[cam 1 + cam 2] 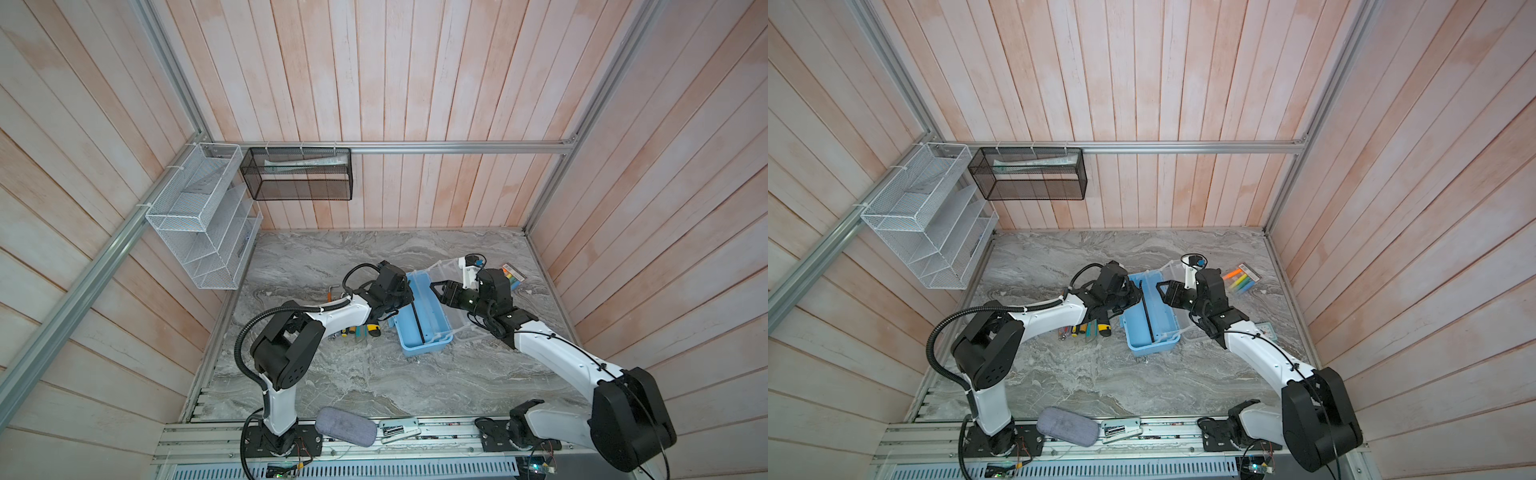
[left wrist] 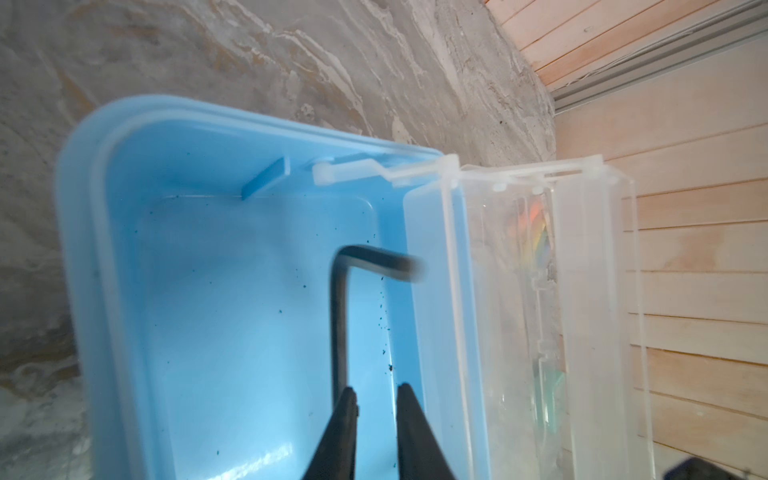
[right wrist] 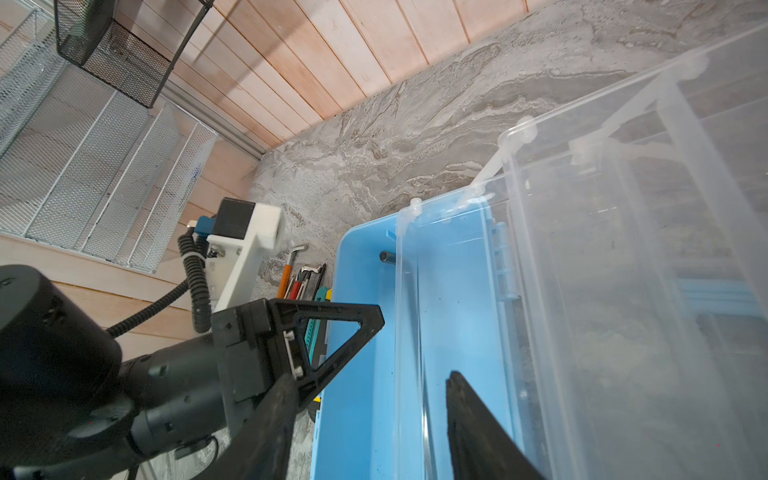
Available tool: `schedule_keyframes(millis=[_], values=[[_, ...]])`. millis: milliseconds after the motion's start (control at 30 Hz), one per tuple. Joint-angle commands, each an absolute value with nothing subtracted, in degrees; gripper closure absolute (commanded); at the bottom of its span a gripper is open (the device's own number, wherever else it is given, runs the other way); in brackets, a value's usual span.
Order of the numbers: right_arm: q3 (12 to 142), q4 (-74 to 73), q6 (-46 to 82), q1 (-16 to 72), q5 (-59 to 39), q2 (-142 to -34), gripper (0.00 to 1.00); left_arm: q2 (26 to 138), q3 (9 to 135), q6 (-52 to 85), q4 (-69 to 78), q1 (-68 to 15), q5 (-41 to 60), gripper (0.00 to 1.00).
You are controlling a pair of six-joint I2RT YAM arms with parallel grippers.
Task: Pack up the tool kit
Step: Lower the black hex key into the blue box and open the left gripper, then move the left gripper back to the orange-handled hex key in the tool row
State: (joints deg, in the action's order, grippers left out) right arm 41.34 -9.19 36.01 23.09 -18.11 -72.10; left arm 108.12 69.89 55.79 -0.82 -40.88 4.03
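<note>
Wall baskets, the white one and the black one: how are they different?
The white mesh basket hangs from the side rail, the black mesh basket from the back rail. The white one is split by dividers into several slots; the black one is a single trough holding a pale packet. Both are see-through mesh.

No readable text anywhere, marker pack (image 1: 1241, 279) label (too small) illegible

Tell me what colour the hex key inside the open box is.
Black. The hex key shows best in the left wrist view, against the light-blue box.
</note>
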Motion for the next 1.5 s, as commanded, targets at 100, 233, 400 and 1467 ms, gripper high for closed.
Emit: schedule_keyframes(millis=[100, 233, 400, 1467], values=[[42.86, -9.06, 36.06, 22.77, -19.12, -71.28, 0.43, 107.10, 70.67, 54.06, -1.74, -40.74, 3.11, 0.74], [43.92, -8.53, 35.56, 22.76, -19.86, -71.47, 0.43, 103.47, 69.21, 50.33, -3.04, -40.61, 0.13, 0.67], [45.17, -7.04, 33.89, 23.71, -19.95, -71.21, 0.44, 94.73, 63.68, 42.09, -8.45, -39.70, -8.34, 0.56], [50.19, -11.01, 36.18, 34.96, -16.27, -83.14, 0.49, 97.99, 53.78, 26.30, -11.24, -15.62, -11.33, 0.67]])
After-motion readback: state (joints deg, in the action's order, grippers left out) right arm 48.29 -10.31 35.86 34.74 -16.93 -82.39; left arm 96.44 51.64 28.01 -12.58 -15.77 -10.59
